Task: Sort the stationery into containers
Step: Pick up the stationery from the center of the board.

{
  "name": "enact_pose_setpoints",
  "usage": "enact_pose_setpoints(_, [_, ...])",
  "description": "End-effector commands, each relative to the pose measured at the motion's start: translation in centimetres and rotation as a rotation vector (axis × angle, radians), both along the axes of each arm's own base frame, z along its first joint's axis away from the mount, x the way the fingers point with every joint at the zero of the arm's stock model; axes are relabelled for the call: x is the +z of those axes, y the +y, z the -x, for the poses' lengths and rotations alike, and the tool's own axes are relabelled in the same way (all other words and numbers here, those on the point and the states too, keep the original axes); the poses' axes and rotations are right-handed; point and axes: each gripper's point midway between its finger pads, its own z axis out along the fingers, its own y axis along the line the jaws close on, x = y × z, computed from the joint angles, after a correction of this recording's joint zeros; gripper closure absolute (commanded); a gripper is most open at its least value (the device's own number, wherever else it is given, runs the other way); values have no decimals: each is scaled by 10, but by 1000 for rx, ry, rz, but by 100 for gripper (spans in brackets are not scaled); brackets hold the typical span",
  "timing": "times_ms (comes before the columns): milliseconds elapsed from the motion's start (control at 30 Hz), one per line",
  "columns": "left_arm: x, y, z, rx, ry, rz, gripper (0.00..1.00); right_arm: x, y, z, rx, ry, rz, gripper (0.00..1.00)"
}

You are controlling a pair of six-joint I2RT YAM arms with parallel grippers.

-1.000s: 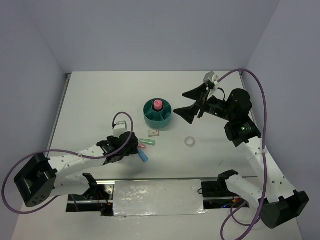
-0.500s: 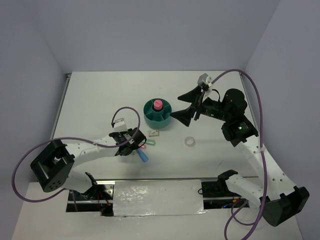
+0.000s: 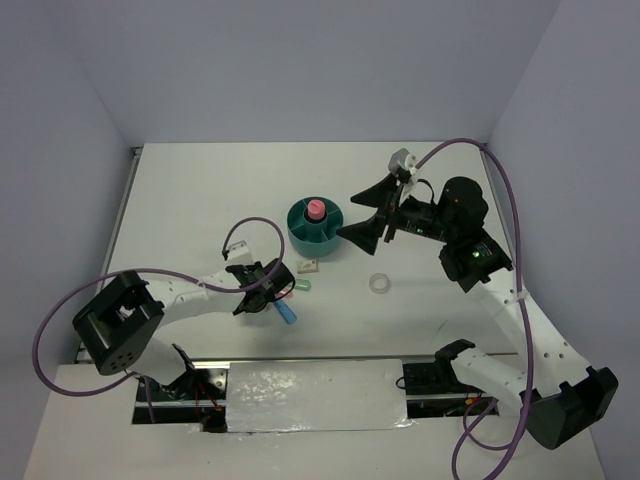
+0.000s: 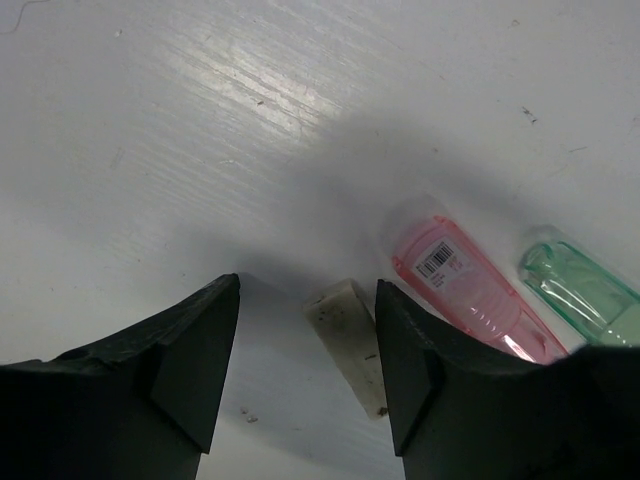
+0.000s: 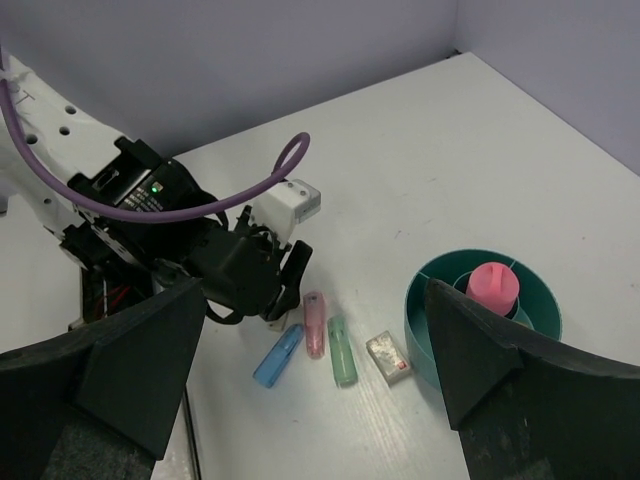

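Left hand [image 4: 307,285] is down low on the counter [image 4: 150,120], jaws partly open and holding nothing, with a little beige eraser [image 4: 348,340] sitting on the counter in the gap. It's not centred: it sits just beside the finger on the 3 o'clock side, and I can't tell if it's touching. In the wrist view its long axis runs roughly 11 to 5, a bit skewed to the jaws, so I'd guess closing will nudge it straight before it pinches.

Just past that finger, around 2 o'clock, the pink capsule [image 4: 460,285] and the green capsule [image 4: 580,295] lie side by side, close enough to get bumped. From above, the blue capsule [image 3: 288,315] is at about 5 o'clock from the hand, a second eraser [image 3: 308,267] is near 2 o'clock, and the tape ring [image 3: 379,283] is well off at 3.

The teal organiser [image 3: 297,237] is at about 1 o'clock from the left hand, past that second eraser. Its centre cup has the pink tube [image 3: 316,210] standing in it; I can't make out anything in the ring sections.

Right hand [image 3: 365,212] is wide open and empty at the organiser's 3 o'clock side, far from the eraser, so this pick looks like the left's.
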Motion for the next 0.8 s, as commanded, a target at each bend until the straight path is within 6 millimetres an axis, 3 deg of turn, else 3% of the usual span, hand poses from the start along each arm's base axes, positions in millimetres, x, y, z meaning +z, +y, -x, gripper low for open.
enact_pose_setpoints(0, [-6, 0, 2, 22, 2, 8, 32, 9, 3, 2, 7, -35, -6, 4])
enact_pose_setpoints(100, [-10, 2, 6, 33, 13, 2, 37, 10, 3, 2, -1, -29, -12, 3])
enact_pose_setpoints(233, [-14, 3, 12, 35, 23, -15, 54, 9, -3, -7, -93, 8, -43, 0])
enact_pose_setpoints(367, [-18, 4, 20, 36, 33, -16, 52, 1, -1, -6, -81, 28, -50, 0])
enact_pose_setpoints(467, [-17, 2, 24, 28, 35, -8, 44, -6, 2, -12, -85, 68, -37, 0])
enact_pose_setpoints(533, [-15, 1, 25, 24, 33, -2, 32, -7, 3, -14, -85, 75, -37, 0])
enact_pose_setpoints(767, [-10, -6, 36, 21, 15, -1, 36, -14, 6, -19, -85, 113, -33, 0])
